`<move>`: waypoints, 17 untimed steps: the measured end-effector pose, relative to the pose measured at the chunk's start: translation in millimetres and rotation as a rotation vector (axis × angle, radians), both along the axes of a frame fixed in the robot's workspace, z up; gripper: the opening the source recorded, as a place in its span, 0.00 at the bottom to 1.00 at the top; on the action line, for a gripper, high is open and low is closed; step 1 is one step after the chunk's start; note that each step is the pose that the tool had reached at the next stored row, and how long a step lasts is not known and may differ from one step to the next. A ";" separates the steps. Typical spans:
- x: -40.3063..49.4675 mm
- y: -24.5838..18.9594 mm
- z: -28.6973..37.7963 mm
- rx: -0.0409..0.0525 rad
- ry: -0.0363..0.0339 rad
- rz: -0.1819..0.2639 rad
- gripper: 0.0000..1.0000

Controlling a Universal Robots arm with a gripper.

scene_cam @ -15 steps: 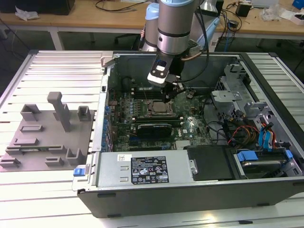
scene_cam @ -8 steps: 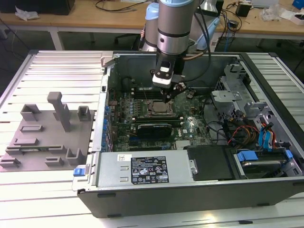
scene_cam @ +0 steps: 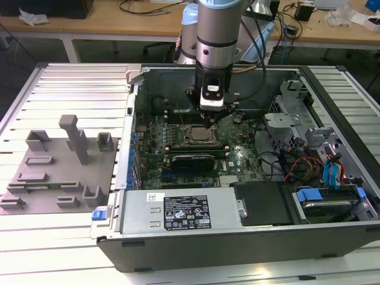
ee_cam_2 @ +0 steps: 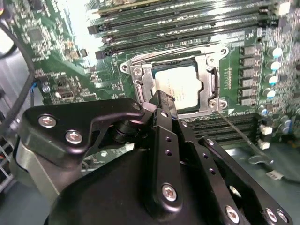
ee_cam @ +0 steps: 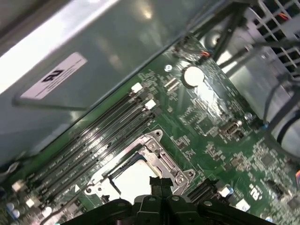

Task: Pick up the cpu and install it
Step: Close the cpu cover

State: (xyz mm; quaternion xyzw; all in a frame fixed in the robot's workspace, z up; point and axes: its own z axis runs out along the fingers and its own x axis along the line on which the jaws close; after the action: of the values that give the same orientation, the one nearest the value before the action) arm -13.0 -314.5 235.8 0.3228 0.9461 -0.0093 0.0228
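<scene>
The cpu (ee_cam_2: 180,86) lies flat inside the metal socket frame (ee_cam_2: 140,79) on the green motherboard (scene_cam: 237,157), its pale silvery top facing up. It also shows as a pale square (ee_cam: 133,180) in the first wrist view. My gripper (scene_cam: 208,126) hangs straight above the socket inside the open computer case. Its dark fingers (ee_cam: 161,183) sit pressed together just over the edge of the chip, with nothing between them. In the second wrist view the gripper (ee_cam_2: 161,99) covers the socket's lower left corner.
Memory slots (ee_cam_2: 187,18) run beside the socket. A thin socket lever (ee_cam_2: 236,129) sticks out from the frame. The power supply (scene_cam: 178,211) lies at the case front, drive bays with blue tabs (scene_cam: 332,175) at the exterior view's right, and a grey fixture plate (scene_cam: 59,166) at its left.
</scene>
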 end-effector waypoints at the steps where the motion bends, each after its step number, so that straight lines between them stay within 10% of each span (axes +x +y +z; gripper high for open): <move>1: 0.0 0.0 -0.1 0.0000 0.0000 0.018 0.11; 17: 0.0 0.0 -5.7 -0.0004 -0.0001 0.471 0.11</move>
State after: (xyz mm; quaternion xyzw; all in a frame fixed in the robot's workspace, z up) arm -13.0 -314.5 230.1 0.0933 0.9953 -0.0039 0.0244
